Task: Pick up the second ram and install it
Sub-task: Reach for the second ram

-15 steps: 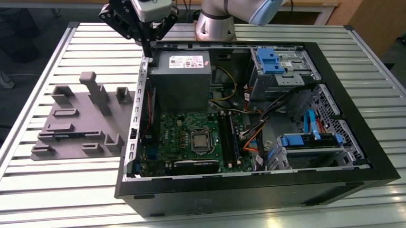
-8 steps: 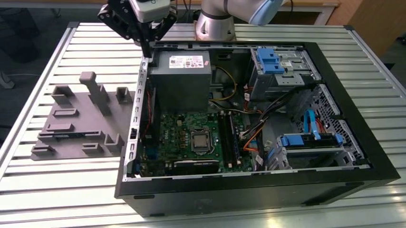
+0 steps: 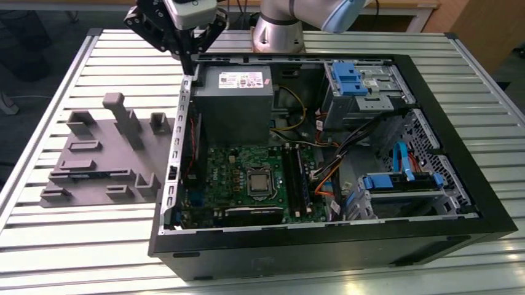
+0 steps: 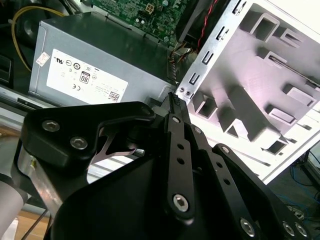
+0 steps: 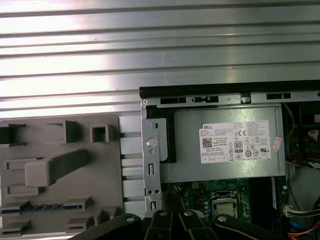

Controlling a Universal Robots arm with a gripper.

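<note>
The tool [image 3: 187, 61], pinched narrow and empty, hangs over the far corner of the case [image 3: 328, 246]. The second ram [image 3: 82, 174] sits in the grey fixture [image 3: 102, 161] at the exterior view's left. Dropping here could hit the case wall.

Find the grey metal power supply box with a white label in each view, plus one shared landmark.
Exterior view: grey metal power supply box inside the open black case.
Second wrist view: the box beside the case's metal edge.
First wrist view: the box, label facing the camera.
Shared landmark: grey blocky plastic fixture plate outside the case.
</note>
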